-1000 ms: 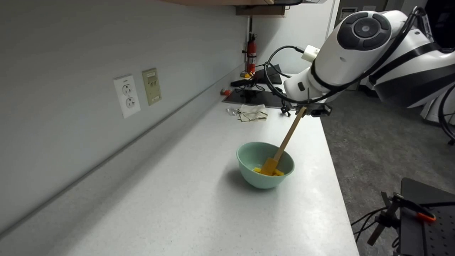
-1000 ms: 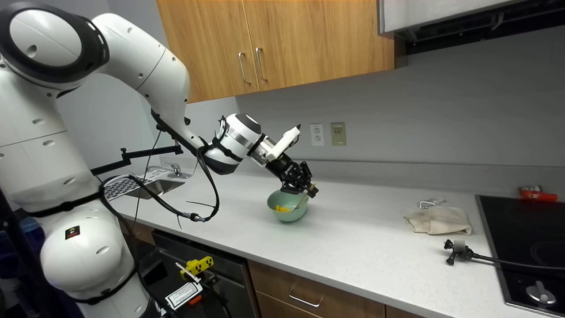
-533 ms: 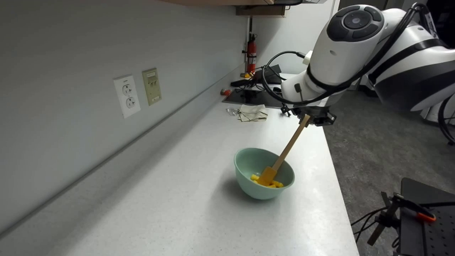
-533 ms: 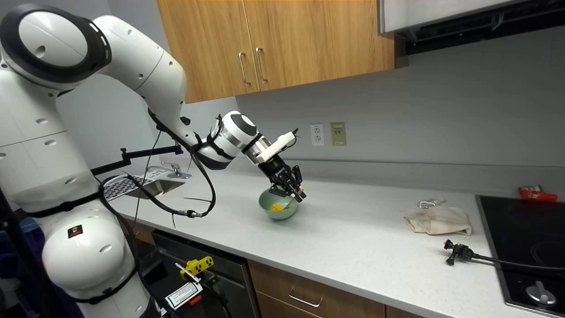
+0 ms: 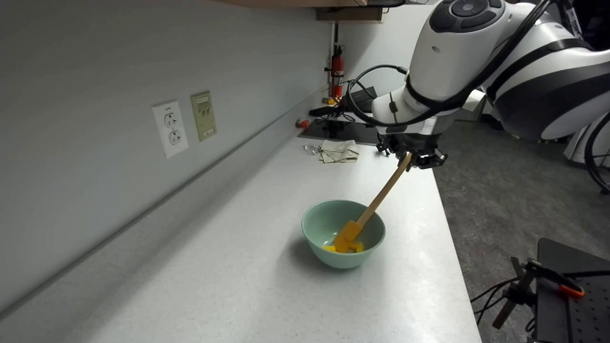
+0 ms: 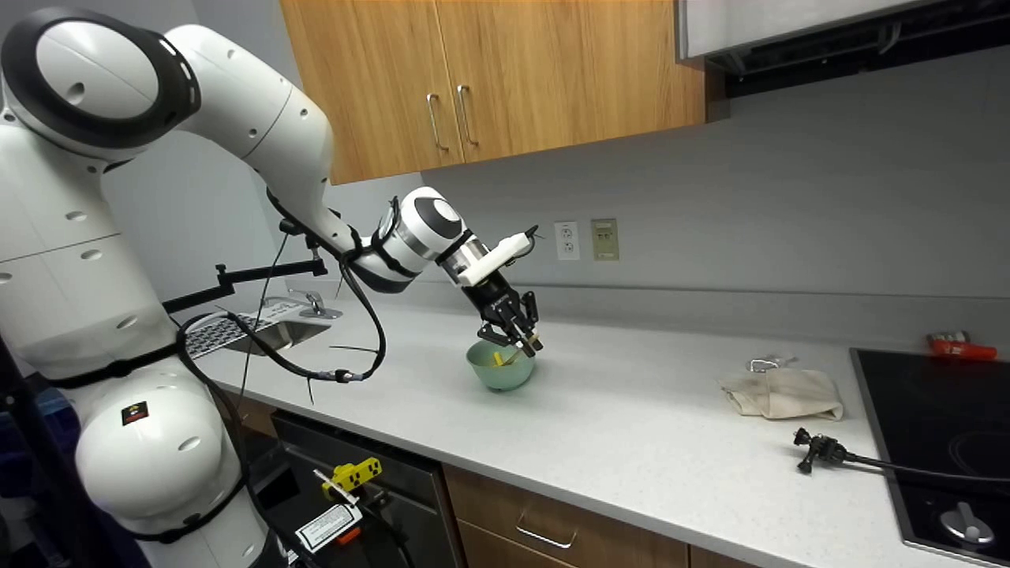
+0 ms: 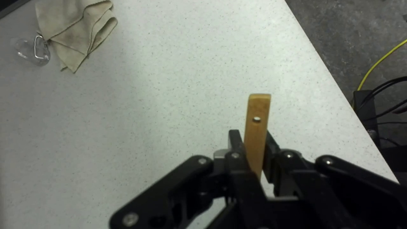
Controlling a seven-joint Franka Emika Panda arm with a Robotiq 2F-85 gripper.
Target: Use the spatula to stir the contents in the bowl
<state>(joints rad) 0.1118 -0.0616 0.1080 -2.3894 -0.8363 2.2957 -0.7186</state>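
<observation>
The pale mint-green bowl [image 5: 343, 260] stands upright on the counter; it also shows in an exterior view [image 6: 503, 379]. The spatula [image 5: 384, 193] has a tan wooden handle and an orange head [image 5: 348, 235], which rests inside the bowl among the contents [image 5: 356, 247]. The contents are bright yellow bits at the bottom, partly hidden by the head. My gripper [image 7: 253, 140] is shut on the upper handle, whose holed end sticks out past the fingers. The gripper [image 5: 411, 161] is above and beyond the bowl's rim, with the handle slanting down from it. The bowl is out of the wrist view.
A folded cloth [image 5: 339, 151] and a clear plastic item lie farther along the counter [image 6: 631, 426], near the black cooktop [image 6: 947, 442]. A black mount with a cable [image 6: 824, 450] lies beside it. The wall runs behind; the counter's front edge drops to the floor.
The gripper and spatula have shifted, and the bowl has slid along with them, left and nearer in an exterior view. The spatula leans more and its head has moved among the yellow bits.
</observation>
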